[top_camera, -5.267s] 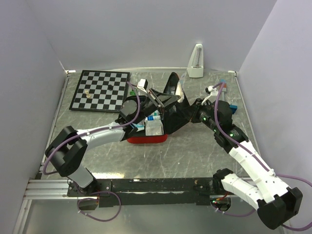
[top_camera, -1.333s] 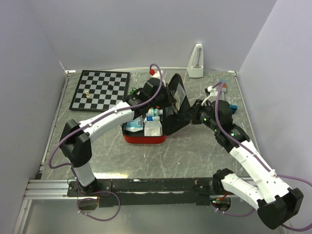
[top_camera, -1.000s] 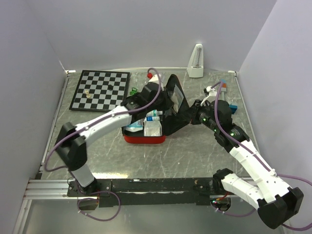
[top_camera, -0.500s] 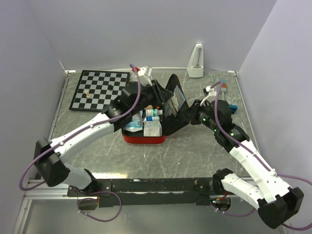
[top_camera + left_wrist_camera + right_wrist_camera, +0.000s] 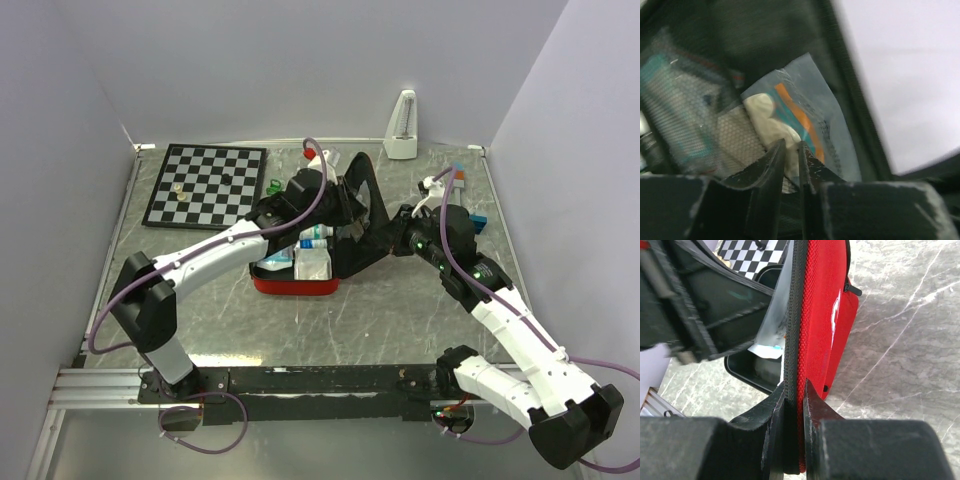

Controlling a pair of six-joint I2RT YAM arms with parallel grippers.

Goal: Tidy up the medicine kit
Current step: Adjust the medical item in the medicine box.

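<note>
right tool (image 5: 794,390) pinches the medicine kit (image 5: 822,315) by its raised lid; left tool (image 5: 791,150), narrow and empty, reaches a clear packet (image 5: 805,107) at the lid pocket; next, likely tuck it in.

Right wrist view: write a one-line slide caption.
Right gripper pinches the rim of the medicine kit's red lid, holding it upright above the table.

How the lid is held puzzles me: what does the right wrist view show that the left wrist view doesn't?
Only right wrist: the right tool shut on the rim of the medicine kit's red lid, plus the chessboard and table. Only left wrist: the left tool, empty, by a clear packet at the mesh pocket. Both: the lid's black inside.
</note>
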